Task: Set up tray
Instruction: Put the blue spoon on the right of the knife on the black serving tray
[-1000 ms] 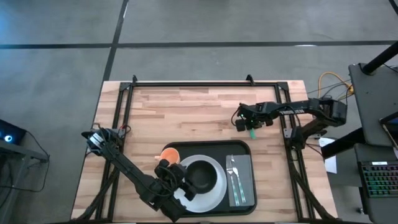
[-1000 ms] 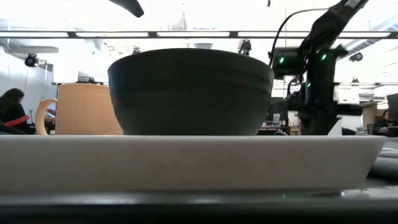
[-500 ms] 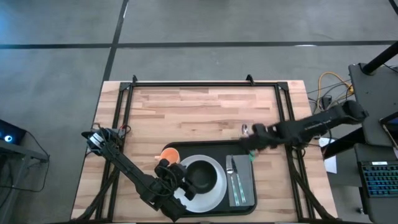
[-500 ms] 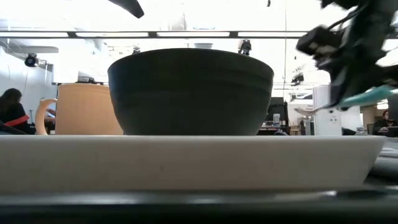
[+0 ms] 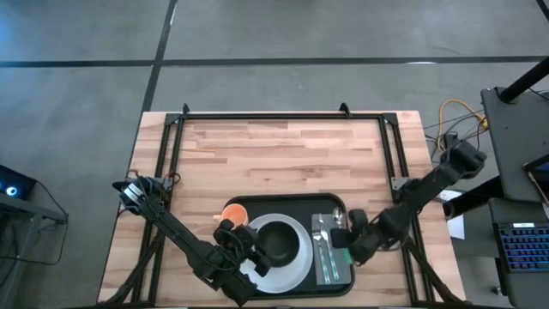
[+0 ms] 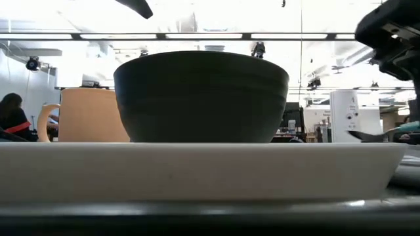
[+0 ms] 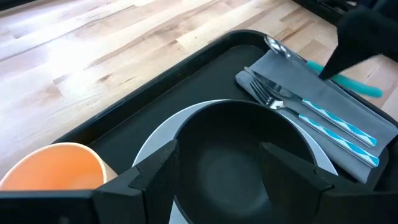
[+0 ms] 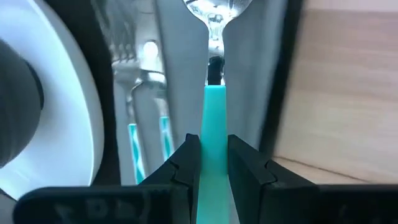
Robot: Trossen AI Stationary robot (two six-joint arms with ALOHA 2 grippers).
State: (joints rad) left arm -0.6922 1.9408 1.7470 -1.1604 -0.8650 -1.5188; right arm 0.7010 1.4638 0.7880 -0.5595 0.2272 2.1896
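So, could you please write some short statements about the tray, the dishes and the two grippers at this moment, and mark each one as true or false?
1. The black bowl stands on the white plate. True.
2. The right gripper is empty. False: it is shut on a teal-handled spoon.
3. The orange cup stands on the wooden table, off the tray. False: it stands inside the tray, beside the plate.
4. A fork already lies on the grey napkin. True.
5. The left gripper is at the bowl. True.
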